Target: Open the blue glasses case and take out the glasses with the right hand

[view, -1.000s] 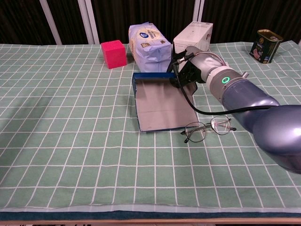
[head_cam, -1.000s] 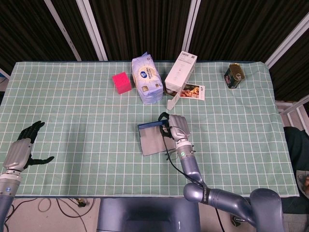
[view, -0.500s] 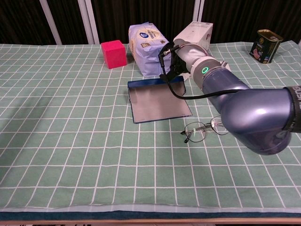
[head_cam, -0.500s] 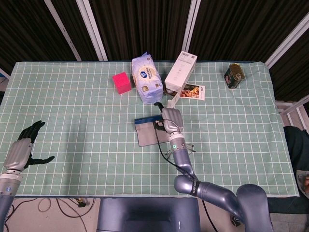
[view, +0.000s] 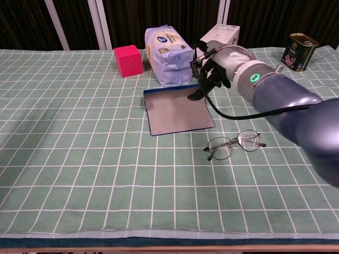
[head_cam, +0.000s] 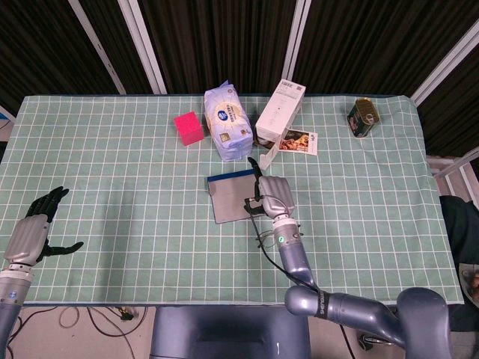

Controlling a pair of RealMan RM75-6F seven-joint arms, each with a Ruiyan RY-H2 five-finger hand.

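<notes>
Glasses lie on the table, right-front of the case

The right hand has lifted off the far edge of the blue glasses case and drawn back to the right; in the chest view it now hangs above the case's far right corner with fingers apart and nothing in them, where earlier it gripped the raised blue lid edge. The case, which a second ago stood tipped with its lid wall upright, has shifted slightly left and far and now lies flat on the cloth.
</notes>
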